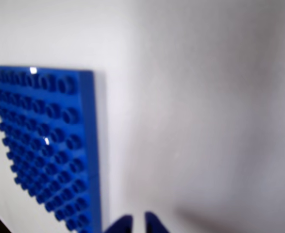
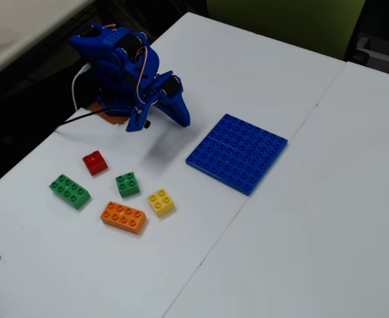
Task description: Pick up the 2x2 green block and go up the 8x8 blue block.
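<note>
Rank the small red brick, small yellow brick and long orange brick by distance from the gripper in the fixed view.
From the gripper:
1. Small red brick, lower left of it.
2. Small yellow brick, below it.
3. Long orange brick, lowest, beside the yellow one.

Blue arm (image 2: 124, 69) sits folded low near the bench's far left edge in the fixed view, pincer (image 2: 174, 116) held above the surface, empty; in the wrist view its tips show a narrow gap.
</note>
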`<move>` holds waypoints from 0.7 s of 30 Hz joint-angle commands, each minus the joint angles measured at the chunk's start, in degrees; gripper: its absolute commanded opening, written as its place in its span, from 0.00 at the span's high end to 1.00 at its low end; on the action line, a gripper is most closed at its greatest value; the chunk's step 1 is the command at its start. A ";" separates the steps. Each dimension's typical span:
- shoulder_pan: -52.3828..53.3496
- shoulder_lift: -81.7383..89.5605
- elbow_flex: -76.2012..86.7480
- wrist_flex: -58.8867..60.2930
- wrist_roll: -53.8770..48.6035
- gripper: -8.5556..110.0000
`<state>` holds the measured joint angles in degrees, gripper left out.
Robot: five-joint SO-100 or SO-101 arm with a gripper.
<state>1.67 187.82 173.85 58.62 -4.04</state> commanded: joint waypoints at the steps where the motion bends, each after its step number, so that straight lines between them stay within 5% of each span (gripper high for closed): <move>1: -1.14 2.55 -0.18 -0.53 -1.93 0.92; 3: -2.02 2.55 0.62 -2.02 -13.80 0.93; 6: -1.76 2.55 3.25 -3.60 -48.78 0.93; 12: 5.10 2.55 0.35 5.80 -87.71 0.93; 16: 8.79 2.55 -4.75 12.57 -95.80 0.93; 21: 9.23 2.46 -7.47 15.56 -92.37 0.93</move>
<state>9.84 187.82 170.33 72.86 -97.12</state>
